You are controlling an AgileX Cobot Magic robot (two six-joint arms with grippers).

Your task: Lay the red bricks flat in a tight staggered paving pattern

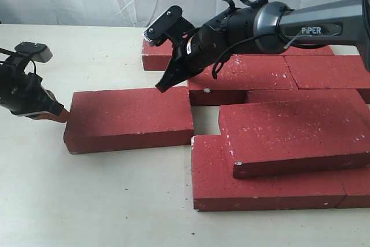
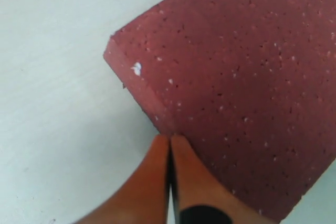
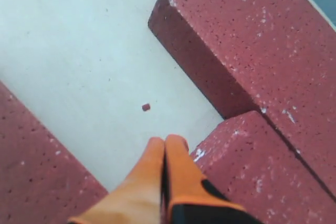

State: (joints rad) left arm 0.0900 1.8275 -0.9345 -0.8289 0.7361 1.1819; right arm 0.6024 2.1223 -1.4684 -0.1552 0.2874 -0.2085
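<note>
1. Table [image 1: 104, 201]: pale and flat, carrying every item listed below.
2. Red bricks [image 1: 324, 70], main group, right side of the exterior view: laid flat in offset rows, mostly touching. Pattern judged unfinished.
3. Raised brick [image 1: 292, 134]: resting on top of the front rows, not down in the plane.
4. Loose brick [image 1: 130, 118]: flat on the table, left of the group, parted from it by a gap [image 1: 205, 117]. Long side roughly in line with the rows.
5. Right fingers [image 1: 173, 73]: closed tight with nothing held, hanging over the gap near the loose brick's far right corner. Contact not confirmable.
6. Left fingers [image 2: 152, 182]: pressed together and empty, tips touching the loose brick's short left end, close to its middle.
7. Crumb [image 3: 146, 107]: small red chip on the table, inside the gap.
8. Step in hand, as judged: pushing the loose brick rightward to close the gap.
9. Next move calls for a level push along the brick's length. Rotation not especially likely, given the near-central contact. Right fingers to steady the far edge or withdraw clear.
</note>
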